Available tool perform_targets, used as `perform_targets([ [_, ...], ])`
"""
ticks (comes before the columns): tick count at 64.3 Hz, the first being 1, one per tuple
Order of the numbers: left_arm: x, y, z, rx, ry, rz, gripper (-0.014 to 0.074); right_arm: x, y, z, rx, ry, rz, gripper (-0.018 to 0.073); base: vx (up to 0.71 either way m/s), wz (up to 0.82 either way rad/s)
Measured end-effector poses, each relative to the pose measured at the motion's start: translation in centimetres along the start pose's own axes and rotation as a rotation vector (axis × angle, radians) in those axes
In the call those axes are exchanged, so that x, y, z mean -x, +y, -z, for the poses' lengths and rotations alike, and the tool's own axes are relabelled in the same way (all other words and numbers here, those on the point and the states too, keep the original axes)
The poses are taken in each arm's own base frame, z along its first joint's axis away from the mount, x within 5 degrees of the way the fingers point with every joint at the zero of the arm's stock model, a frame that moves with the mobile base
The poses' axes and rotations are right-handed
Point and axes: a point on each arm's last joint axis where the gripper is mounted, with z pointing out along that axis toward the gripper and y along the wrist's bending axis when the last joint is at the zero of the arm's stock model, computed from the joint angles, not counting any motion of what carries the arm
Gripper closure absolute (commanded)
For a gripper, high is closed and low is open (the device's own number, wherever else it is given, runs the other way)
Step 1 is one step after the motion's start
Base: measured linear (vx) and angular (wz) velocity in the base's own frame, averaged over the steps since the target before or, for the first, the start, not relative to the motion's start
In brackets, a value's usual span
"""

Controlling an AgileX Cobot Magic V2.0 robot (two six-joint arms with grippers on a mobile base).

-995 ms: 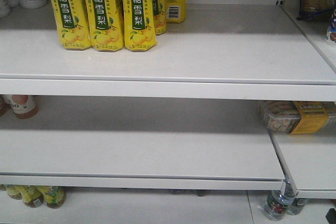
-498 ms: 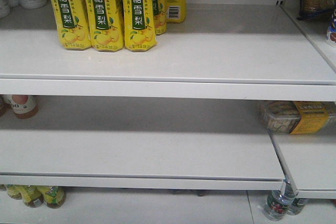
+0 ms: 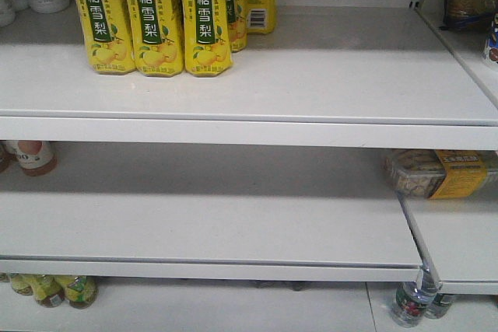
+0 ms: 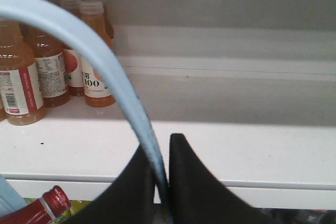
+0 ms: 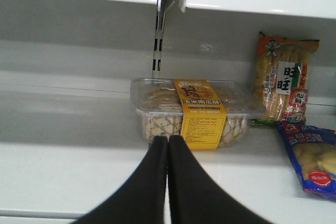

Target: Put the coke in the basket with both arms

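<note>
At the lower left corner of the left wrist view the coke point(image 4: 44, 211) shows only its red cap and neck, tilted, below and left of the left jaws point(image 4: 163, 150), which pinch the basket handle point(image 4: 79, 40). The right jaws point(image 5: 168, 145), pressed together and holding nothing, face a shelf snack box point(image 5: 191, 109).

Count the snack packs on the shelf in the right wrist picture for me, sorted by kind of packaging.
clear plastic box with a yellow label: 1
orange and green packet: 1
blue bag: 1
Total: 3
</note>
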Motion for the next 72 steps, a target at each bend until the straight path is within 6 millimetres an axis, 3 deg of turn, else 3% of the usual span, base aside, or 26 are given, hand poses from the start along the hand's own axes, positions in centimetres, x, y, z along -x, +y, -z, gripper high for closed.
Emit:
perform_targets([
  [72,0.00,0.00,0.00,0.000,0.000,0.000,0.0603,0.17,-0.02,0.00,-0.002,-0.019,-0.040,0.0569,0.00,0.00],
])
